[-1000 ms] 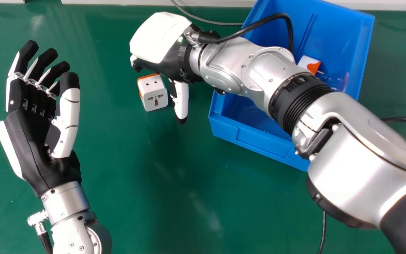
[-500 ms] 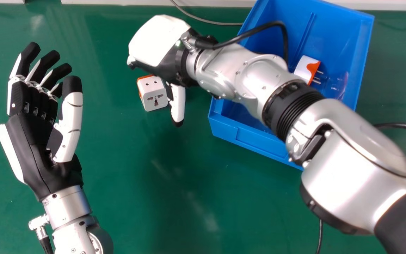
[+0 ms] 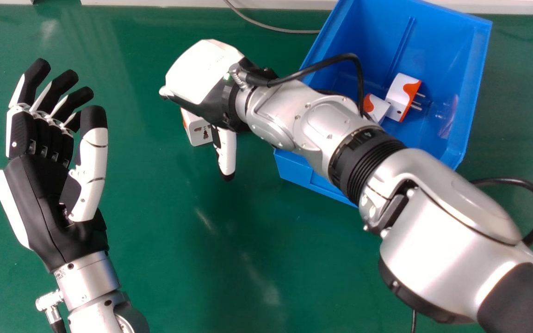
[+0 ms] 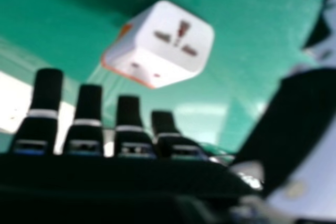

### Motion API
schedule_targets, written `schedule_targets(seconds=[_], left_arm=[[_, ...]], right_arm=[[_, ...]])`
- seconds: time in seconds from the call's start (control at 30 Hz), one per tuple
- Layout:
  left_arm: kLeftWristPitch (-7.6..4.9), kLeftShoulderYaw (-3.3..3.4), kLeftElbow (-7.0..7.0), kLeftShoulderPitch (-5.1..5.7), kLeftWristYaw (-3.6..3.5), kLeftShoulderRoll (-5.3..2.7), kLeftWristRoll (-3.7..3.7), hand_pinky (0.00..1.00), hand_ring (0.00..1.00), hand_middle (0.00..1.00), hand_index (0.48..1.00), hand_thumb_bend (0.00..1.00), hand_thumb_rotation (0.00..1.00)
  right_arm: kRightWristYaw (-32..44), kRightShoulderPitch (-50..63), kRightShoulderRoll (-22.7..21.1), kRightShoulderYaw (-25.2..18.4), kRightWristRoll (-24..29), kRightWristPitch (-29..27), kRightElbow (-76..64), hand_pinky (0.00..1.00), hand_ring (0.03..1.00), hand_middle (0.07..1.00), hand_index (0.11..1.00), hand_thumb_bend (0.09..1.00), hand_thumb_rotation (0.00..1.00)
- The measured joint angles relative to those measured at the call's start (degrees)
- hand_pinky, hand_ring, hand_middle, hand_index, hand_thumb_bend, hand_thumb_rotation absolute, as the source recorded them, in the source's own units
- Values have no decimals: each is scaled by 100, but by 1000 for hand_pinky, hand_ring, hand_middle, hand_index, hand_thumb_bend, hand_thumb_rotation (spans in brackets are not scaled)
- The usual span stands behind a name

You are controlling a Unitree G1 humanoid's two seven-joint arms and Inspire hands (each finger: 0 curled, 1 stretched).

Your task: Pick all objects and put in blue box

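Travel adapter (image 4: pixel 173 43), white and orange, sat just beyond the fingers (image 4: pixel 47 90) of your right hand (image 3: pixel 204 71), which were stretched out, wide open, holding nothing! Your thumb (image 4: pixel 294 116) stood well off to the side, so there was space to take it in. Here came the risk: had you closed too soon, those fingertips could have shoved it away; had you pressed down unevenly, it could have tipped. Past the fingers lay bare green table (image 3: pixel 155 254), good room to edge forward. Back behind them, your forearm (image 3: pixel 312 120) passed over the blue box (image 3: pixel 472 92), whose walls could have snagged a low swing. Inside lay two similar adapters (image 3: pixel 403 95), and well apart, your left hand (image 3: pixel 35 185) idled.
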Motion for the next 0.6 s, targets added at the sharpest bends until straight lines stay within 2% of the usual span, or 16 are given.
schedule_targets(seconds=[0.07,0.13,0.23,0.4,0.47,0.6], left_arm=[[0,-52,-58,88,50,1,22,629,689,752,801,630,405],[-4,-70,-107,161,121,2,52,629,688,753,803,620,401],[-4,-113,-146,248,159,7,56,632,691,754,806,610,395],[-22,-128,-148,270,203,10,34,634,689,752,806,609,390],[-36,-128,-143,270,225,10,1,634,688,751,805,611,391],[-39,-131,-122,269,238,10,-7,637,689,750,805,619,396]], right_arm=[[-6,8,4,43,-2,60,38,680,851,916,966,905,301],[-6,24,3,60,0,82,70,671,844,911,964,900,305],[-4,72,23,72,0,118,111,657,837,905,956,896,307],[31,144,91,96,5,179,133,644,824,889,922,898,304],[101,144,104,84,25,161,133,640,820,881,908,897,298],[221,156,99,90,23,-18,125,622,808,869,883,893,285]])
